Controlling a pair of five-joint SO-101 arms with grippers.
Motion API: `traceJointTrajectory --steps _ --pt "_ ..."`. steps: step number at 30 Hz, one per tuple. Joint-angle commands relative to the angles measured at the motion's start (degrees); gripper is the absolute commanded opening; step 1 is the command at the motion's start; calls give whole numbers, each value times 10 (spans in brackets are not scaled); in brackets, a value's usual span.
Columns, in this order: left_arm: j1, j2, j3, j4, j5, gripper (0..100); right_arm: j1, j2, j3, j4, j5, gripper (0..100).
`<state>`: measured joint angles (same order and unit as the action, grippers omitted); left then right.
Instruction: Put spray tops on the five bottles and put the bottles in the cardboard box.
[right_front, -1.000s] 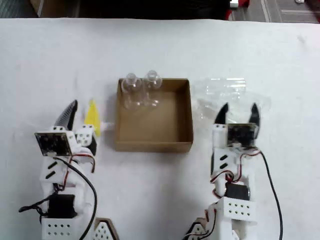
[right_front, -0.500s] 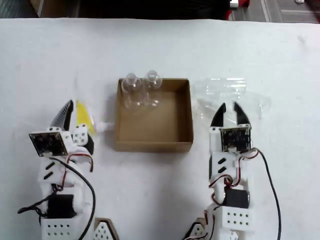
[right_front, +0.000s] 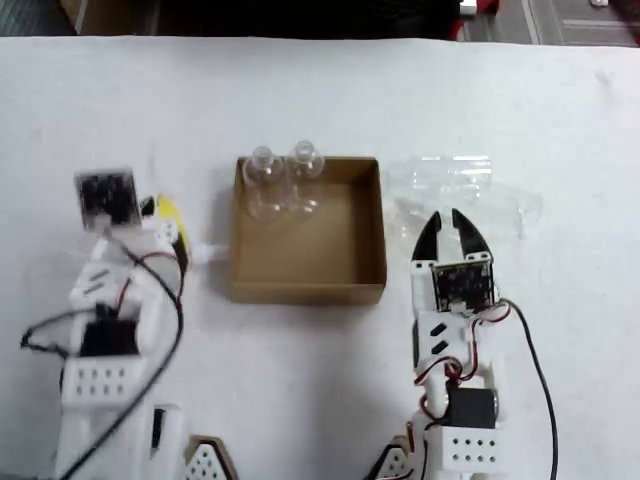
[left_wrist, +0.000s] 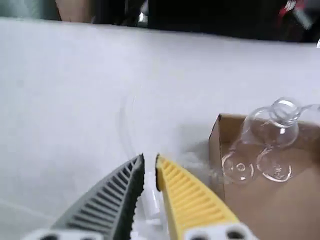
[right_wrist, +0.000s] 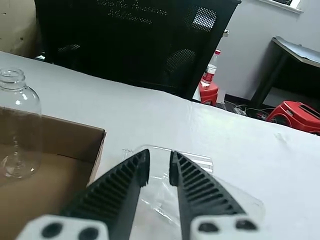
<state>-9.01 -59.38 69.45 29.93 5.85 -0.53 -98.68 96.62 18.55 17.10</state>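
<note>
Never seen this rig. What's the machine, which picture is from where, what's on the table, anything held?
These are two small robot arms side by side at a white table. One picture looks down from a fixed camera. The other two come from a camera on each arm's wrist, looking along its gripper. In the middle stands an open cardboard box with two clear bottles, no tops, in its far left corner. Clear plastic, probably more bottles, lies right of the box. A small white piece lies at the box's left side, near the left gripper; whether that holds anything I cannot tell. The right gripper points at the clear plastic, its fingers a little apart with nothing between them.
</note>
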Motion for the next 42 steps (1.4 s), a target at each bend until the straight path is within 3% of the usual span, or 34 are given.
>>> traceJointTrajectory --steps 1,7,10,12,16,25,29,35,38,42 --pt "-28 85 -72 -8 -6 38 -2 -8 5 -2 7 63" --pt "-24 92 -73 -16 -6 20 -2 -4 5 -2 7 163" --pt "-26 121 -72 -43 -6 20 -2 -4 5 -1 7 113" --pt "-27 164 -77 -58 -6 20 -5 -5 5 0 9 5" --pt "-27 249 -104 -84 -6 20 -6 -4 5 2 37 15" --pt "-25 283 -119 -85 -7 20 -6 -7 5 1 14 143" --pt "-24 283 -118 -85 -7 20 -6 -7 5 1 18 12" --pt "-19 285 -118 -85 -47 20 -7 -7 5 1 19 140" --pt "-11 285 -118 -86 -55 20 -20 -7 5 1 20 0" --pt "-13 287 -117 -86 -56 20 -21 -5 5 2 19 123"
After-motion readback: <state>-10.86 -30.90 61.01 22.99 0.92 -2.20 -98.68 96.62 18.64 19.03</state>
